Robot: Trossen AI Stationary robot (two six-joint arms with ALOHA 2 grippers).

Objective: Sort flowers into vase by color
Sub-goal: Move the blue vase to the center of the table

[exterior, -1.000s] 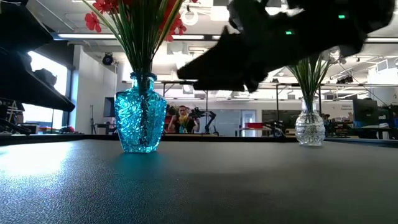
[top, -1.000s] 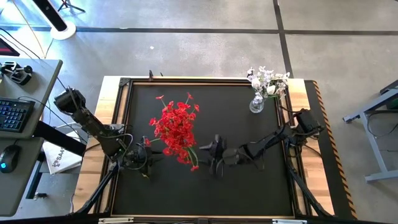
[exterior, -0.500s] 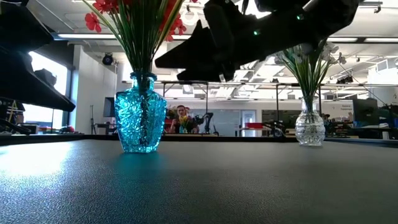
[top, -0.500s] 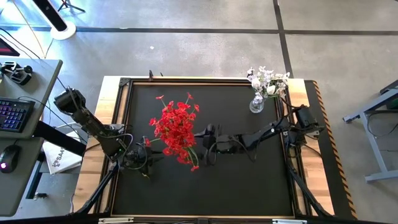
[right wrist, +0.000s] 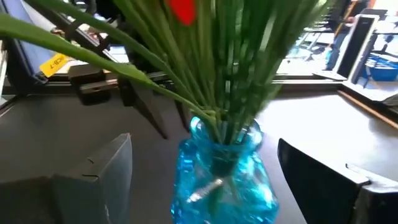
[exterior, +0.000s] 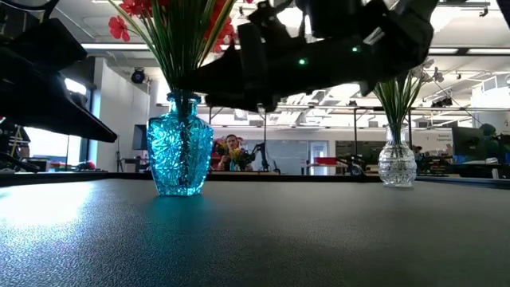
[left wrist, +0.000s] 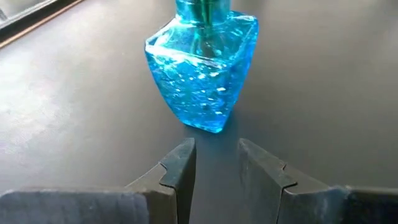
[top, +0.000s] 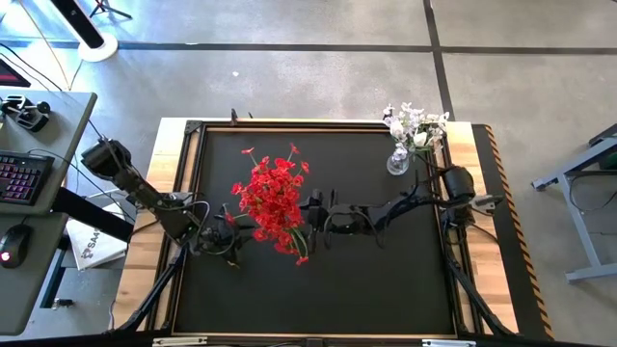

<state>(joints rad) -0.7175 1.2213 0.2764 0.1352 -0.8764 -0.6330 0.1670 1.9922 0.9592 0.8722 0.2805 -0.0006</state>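
Note:
Red flowers point(top: 275, 198) stand by their green stems in a blue glass vase point(exterior: 182, 151) left of the table's middle. White flowers point(top: 413, 125) stand in a clear vase point(exterior: 396, 163) near the far right corner. My right gripper point(top: 311, 207) hovers just right of the blue vase point(right wrist: 224, 168). It is open wide, its fingers apart on either side of the vase's neck and short of it. My left gripper point(top: 234, 234) sits low on the vase's near-left side, open by a narrow gap point(left wrist: 217, 146). The blue vase point(left wrist: 202, 74) is just ahead of it.
The black table top point(top: 366, 280) has a raised wooden rim. A desk with a keyboard point(top: 19, 178) stands left of the table. Beyond the far edge, a person point(exterior: 233, 151) shows in the room.
My right gripper has moved left and toward the far edge, closing in on the blue vase until the vase's neck shows between its open fingers. My left arm has edged a little toward the vase. Vases and flowers have stayed put.

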